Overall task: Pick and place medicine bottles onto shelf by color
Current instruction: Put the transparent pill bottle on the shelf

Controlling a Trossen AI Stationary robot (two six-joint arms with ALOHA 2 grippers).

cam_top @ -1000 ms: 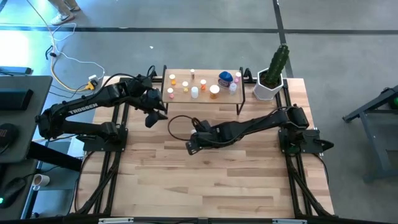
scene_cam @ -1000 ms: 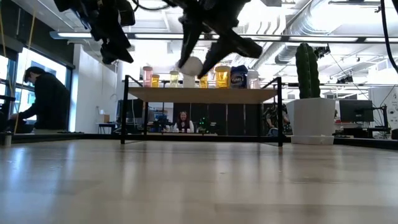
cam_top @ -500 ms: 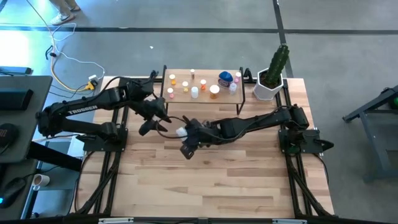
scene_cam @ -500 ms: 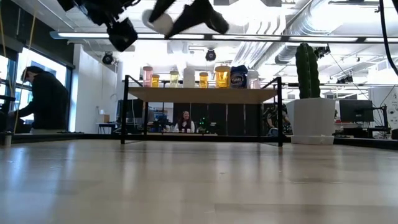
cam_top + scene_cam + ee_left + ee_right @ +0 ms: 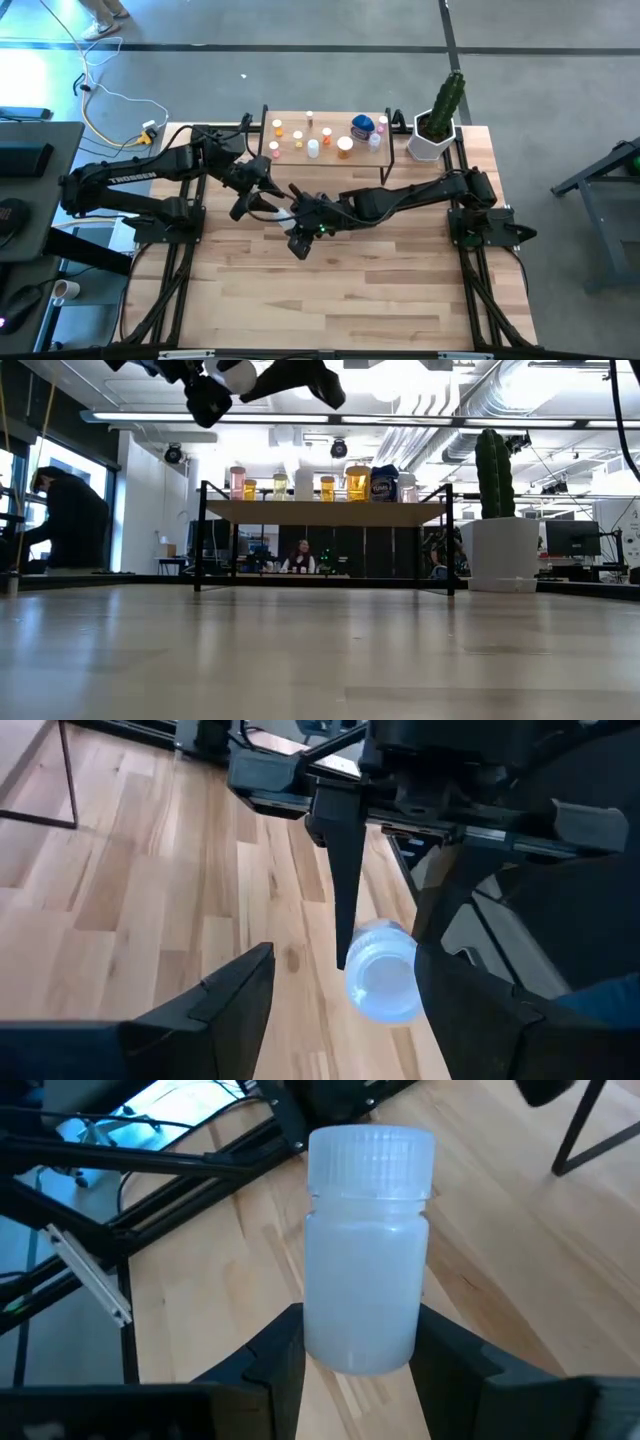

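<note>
A: So, where's the white bottle (image 5: 367, 1250)?

B: In front of the shelf (image 5: 325, 160), I'm gripping it with the right pincer (image 5: 296, 222); the left pincer (image 5: 262, 203), spread apart, is flanking it.

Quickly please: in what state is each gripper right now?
Left gripper: jaws open, holding nothing, facing the bottle.
Right gripper: jaws shut on the white translucent plastic bottle with ribbed cap, above the table.

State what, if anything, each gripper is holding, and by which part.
The right gripper holds a white translucent plastic bottle with a ribbed cap by its lower body, fingers on opposite sides. The left gripper is open, holding nothing, close to that bottle.
</note>
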